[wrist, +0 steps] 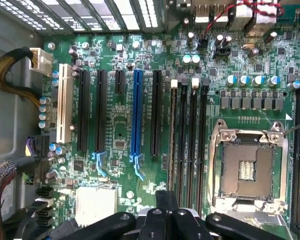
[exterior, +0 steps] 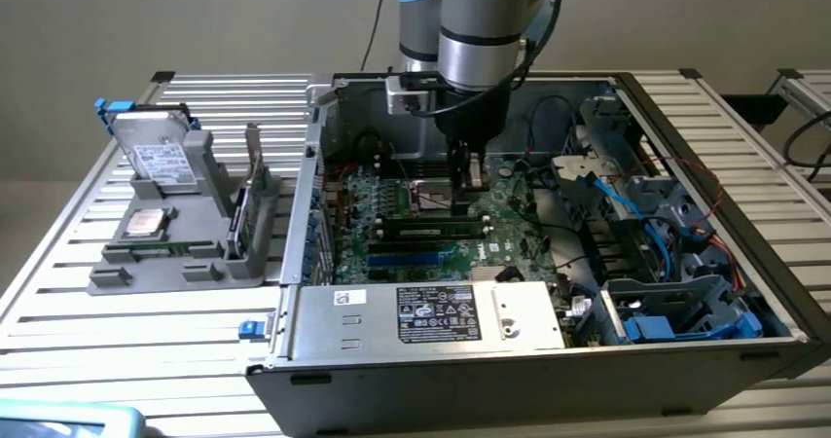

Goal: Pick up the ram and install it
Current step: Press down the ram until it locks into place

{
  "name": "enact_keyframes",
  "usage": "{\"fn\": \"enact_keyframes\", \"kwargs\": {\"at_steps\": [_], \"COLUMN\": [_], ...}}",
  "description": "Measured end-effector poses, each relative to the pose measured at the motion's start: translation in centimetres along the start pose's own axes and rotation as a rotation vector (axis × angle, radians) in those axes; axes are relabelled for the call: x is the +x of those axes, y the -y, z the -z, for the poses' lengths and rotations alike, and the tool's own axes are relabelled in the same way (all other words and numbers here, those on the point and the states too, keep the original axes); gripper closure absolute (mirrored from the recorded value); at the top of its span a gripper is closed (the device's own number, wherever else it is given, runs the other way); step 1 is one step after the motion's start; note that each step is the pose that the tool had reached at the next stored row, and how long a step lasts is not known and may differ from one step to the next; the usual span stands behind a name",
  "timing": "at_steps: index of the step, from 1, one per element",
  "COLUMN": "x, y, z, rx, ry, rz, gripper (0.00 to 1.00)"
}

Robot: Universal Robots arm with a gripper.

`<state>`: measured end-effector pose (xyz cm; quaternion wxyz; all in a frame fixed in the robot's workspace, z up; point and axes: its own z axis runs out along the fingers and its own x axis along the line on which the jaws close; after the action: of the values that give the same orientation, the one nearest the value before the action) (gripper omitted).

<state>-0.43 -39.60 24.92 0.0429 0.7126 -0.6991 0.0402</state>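
Pincer [exterior: 469, 187] above motherboard [wrist: 125, 125], one ram [exterior: 429, 230] seated, one blue slot [wrist: 137, 112]

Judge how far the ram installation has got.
Seemingly done: a long thin green ram stick stands among the black plastic memory slots on the large green motherboard. In hand: the gripper hovers just above those slots inside the open case. Left: whether the stick is fully seated cannot be told.
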Motion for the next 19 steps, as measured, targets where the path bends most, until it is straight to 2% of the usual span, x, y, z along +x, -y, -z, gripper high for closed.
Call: {"fn": "enact_keyframes", "kwargs": {"at_steps": [3, 6, 9, 13, 14, 16, 19], "x": [-0.1, -0.2, -0.4, -0.6, -0.6, -0.7, -0.7], "y": [-0.80, -1.58, -2.45, -3.73, -3.99, -4.36, -4.54], "z": [0.58, 0.88, 0.89, 0.75, 0.67, 0.44, 0.05], "rx": [0.0000, -0.0002, -0.0005, -0.0007, -0.0005, 0.0023, 0.0099], "ry": [-0.0033, -0.0104, -0.0230, -0.0430, -0.0458, -0.0472, -0.0472], "rz": [0.000, 0.000, 0.000, 0.000, 0.000, 0.000, 0.000], "gripper": [0.89, 0.89, 0.89, 0.89, 0.89, 0.89, 0.89]}}
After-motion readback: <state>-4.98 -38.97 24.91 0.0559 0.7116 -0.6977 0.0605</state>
